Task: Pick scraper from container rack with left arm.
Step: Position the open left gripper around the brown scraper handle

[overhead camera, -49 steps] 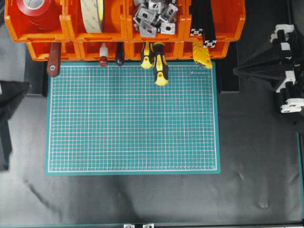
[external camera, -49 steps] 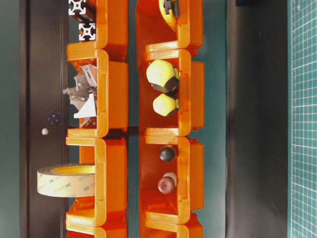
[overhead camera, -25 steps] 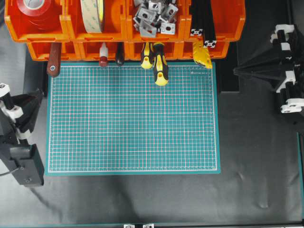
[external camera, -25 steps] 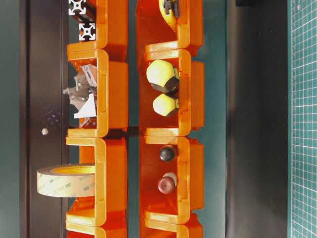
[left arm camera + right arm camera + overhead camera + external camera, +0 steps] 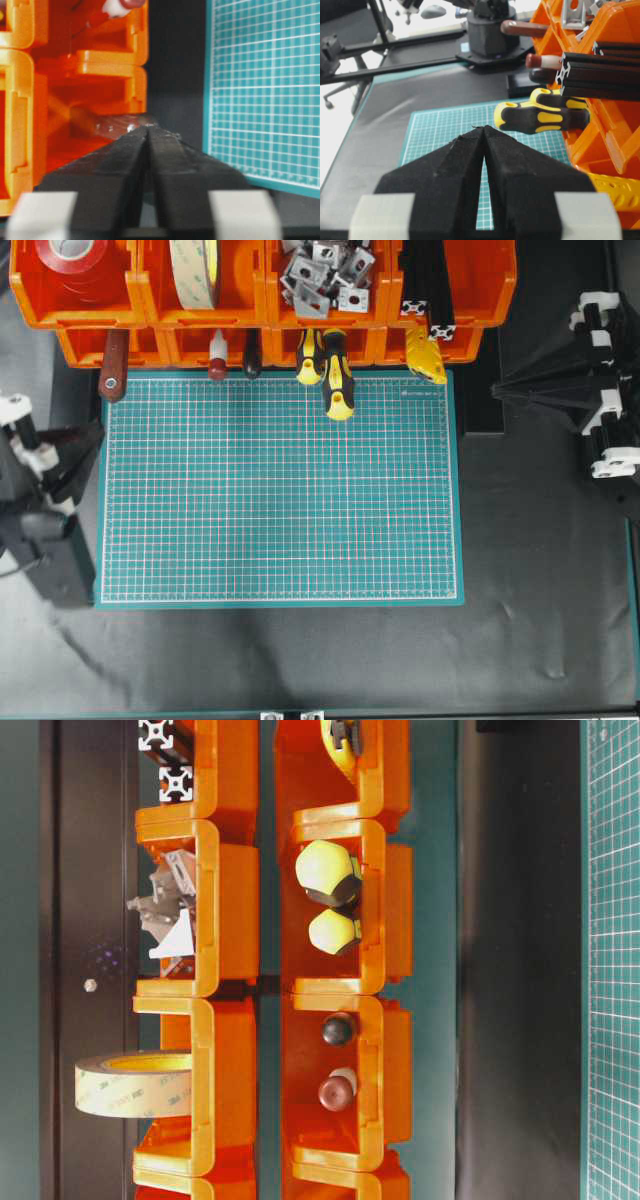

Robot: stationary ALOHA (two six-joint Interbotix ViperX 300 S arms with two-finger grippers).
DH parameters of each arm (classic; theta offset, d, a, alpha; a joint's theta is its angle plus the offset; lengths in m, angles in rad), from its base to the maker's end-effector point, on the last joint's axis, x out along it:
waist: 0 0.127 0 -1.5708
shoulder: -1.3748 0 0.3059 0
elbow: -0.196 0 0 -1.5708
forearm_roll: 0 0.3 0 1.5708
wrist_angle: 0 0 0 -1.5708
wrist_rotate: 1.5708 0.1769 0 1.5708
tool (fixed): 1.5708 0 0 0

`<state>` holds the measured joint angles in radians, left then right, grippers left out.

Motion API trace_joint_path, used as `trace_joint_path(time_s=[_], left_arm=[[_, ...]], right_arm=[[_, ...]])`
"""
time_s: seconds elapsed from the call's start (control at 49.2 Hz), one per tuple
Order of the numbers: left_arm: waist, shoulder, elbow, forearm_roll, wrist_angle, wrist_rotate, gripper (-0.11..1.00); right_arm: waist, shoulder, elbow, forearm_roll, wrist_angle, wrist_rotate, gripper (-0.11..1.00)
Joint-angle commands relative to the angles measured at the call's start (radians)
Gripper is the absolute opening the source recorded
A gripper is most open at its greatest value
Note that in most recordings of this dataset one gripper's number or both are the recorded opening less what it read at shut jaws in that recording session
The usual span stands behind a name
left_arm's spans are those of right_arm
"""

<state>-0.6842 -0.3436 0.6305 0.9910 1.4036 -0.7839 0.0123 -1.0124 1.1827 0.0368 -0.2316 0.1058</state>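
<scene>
Left gripper (image 5: 148,129): fingertips together, nothing held, pointing at the scraper (image 5: 117,125) handle jutting from the container rack (image 5: 85,60). Scraper in the lower leftmost bin (image 5: 112,348). Right gripper (image 5: 484,129): fingertips together, empty, to the right of the cutting mat (image 5: 445,131).

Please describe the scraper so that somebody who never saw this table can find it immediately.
Look at the orange container rack above the green cutting mat. From its leftmost lower bin the scraper sticks out. Only its reddish-brown wooden handle shows, with a small end hole, unlike the yellow-and-black screwdrivers further right.
</scene>
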Motion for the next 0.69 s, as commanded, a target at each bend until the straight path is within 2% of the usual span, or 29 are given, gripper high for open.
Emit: trace_joint_path(time_s=[0.0, 0.203, 0.264, 0.305, 0.386, 0.528, 0.671], left_arm=[[0.031, -0.017, -0.006, 0.008, -0.008, -0.008, 0.14], [0.048, -0.023, 0.044, 0.008, -0.104, 0.006, 0.73], [0.052, -0.028, 0.069, 0.008, -0.123, 0.009, 0.85], [0.057, -0.034, 0.081, 0.008, -0.130, 0.012, 0.86], [0.074, -0.049, 0.095, 0.008, -0.153, 0.017, 0.79], [0.112, -0.067, 0.112, 0.008, -0.192, 0.040, 0.86], [0.155, -0.064, 0.107, 0.008, -0.213, 0.091, 0.86]], right_arm=[[0.002, 0.006, -0.034, 0.002, -0.003, 0.000, -0.01], [0.002, 0.006, -0.034, 0.002, -0.003, -0.002, -0.01], [0.002, 0.005, -0.032, 0.002, -0.003, -0.002, -0.01], [0.002, 0.006, -0.032, 0.002, -0.003, -0.002, -0.01], [0.002, 0.005, -0.029, 0.002, -0.003, -0.002, -0.01], [0.002, 0.005, -0.028, 0.002, -0.002, -0.002, -0.01], [0.002, 0.006, -0.026, 0.002, -0.003, -0.002, -0.01]])
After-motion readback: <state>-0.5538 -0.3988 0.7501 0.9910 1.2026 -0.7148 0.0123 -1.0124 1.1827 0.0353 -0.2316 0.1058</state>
